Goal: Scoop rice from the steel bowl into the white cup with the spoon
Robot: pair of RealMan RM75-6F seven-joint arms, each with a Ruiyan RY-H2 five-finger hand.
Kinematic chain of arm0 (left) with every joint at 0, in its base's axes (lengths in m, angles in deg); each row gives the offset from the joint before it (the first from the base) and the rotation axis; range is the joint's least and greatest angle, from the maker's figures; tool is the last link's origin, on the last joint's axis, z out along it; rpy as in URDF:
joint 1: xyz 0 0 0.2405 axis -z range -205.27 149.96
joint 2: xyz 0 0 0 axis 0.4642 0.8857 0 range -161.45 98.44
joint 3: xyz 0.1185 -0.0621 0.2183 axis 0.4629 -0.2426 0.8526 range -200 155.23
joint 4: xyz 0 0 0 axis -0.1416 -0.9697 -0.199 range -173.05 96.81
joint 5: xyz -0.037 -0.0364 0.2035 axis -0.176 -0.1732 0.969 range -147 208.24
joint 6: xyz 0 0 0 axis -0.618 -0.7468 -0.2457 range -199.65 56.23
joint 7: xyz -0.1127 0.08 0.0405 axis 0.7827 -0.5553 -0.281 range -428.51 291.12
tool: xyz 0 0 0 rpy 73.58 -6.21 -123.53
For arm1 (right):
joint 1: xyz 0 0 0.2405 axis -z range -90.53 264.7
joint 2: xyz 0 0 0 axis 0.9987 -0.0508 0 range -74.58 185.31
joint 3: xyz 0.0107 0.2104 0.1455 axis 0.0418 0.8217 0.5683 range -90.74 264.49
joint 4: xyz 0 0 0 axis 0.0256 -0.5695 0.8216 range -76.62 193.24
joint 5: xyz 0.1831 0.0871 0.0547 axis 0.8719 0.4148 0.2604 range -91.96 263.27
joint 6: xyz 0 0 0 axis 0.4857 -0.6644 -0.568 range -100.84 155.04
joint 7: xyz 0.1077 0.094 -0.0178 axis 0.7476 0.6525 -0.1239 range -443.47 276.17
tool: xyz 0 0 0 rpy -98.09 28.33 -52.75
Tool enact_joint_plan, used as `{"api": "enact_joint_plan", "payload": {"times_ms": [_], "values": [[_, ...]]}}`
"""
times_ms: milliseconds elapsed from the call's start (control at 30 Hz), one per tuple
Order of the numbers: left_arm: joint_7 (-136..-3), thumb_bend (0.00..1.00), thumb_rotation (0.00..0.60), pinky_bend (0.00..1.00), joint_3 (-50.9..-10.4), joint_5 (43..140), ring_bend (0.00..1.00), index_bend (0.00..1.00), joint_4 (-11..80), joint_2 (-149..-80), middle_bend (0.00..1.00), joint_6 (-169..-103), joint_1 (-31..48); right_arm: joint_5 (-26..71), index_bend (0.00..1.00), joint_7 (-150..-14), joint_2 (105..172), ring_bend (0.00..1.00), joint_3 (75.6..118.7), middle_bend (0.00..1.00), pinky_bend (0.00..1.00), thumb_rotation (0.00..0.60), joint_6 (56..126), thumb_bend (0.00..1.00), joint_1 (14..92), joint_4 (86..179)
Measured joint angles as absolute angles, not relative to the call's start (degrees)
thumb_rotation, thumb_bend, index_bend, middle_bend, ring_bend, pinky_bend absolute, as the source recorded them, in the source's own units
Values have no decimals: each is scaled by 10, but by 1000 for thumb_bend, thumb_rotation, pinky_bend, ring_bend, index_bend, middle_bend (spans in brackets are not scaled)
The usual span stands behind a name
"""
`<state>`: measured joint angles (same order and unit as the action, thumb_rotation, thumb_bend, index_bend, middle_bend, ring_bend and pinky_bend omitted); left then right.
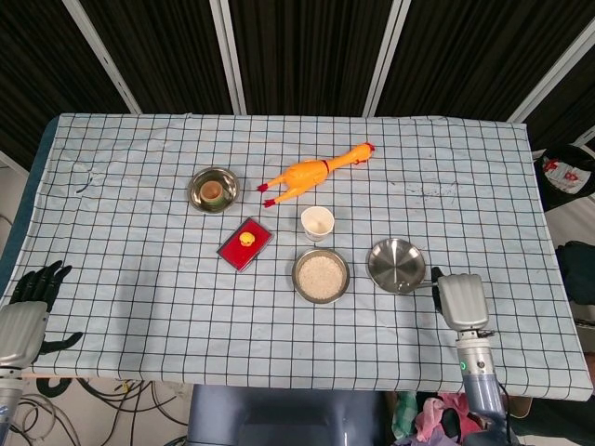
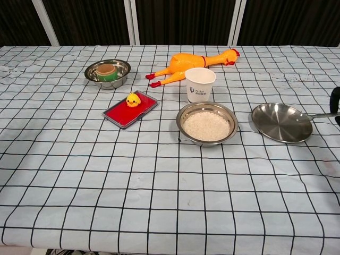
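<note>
The steel bowl (image 1: 321, 275) (image 2: 207, 124) full of white rice stands in the middle of the checked cloth. The white cup (image 1: 317, 223) (image 2: 200, 84) is upright just behind it. My right hand (image 1: 462, 299) (image 2: 336, 104) is at the right, beside the empty steel dish, and grips the spoon (image 2: 320, 115). The spoon points left, with its tip over that dish's right rim. In the chest view only the edge of this hand shows. My left hand (image 1: 25, 305) rests off the table's front left corner, fingers spread and holding nothing.
An empty steel dish (image 1: 396, 265) (image 2: 281, 122) lies right of the rice bowl. A rubber chicken (image 1: 311, 173), a red tray with a small yellow duck (image 1: 245, 244) and a second steel bowl holding a tape roll (image 1: 213, 190) sit further back and left.
</note>
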<state>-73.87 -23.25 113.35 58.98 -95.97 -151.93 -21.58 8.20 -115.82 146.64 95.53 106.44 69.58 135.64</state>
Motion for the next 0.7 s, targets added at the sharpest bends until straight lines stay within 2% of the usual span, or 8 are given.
{"api": "enact_joint_plan", "payload": {"times_ms": [333,700], "values": [[-714,16,600,0,-235,1139,0,0,598,-952,0,-1523,-216,73,725,-1240,1493,1000,976,999,1000,600,1058,437,653,1356],[-691,16,600,0,-238,1134,0,0,607,-942,0,-1519,-214,41,737,-1340,1547,1000,979,999,1000,600,1046,437,599,1328]]}}
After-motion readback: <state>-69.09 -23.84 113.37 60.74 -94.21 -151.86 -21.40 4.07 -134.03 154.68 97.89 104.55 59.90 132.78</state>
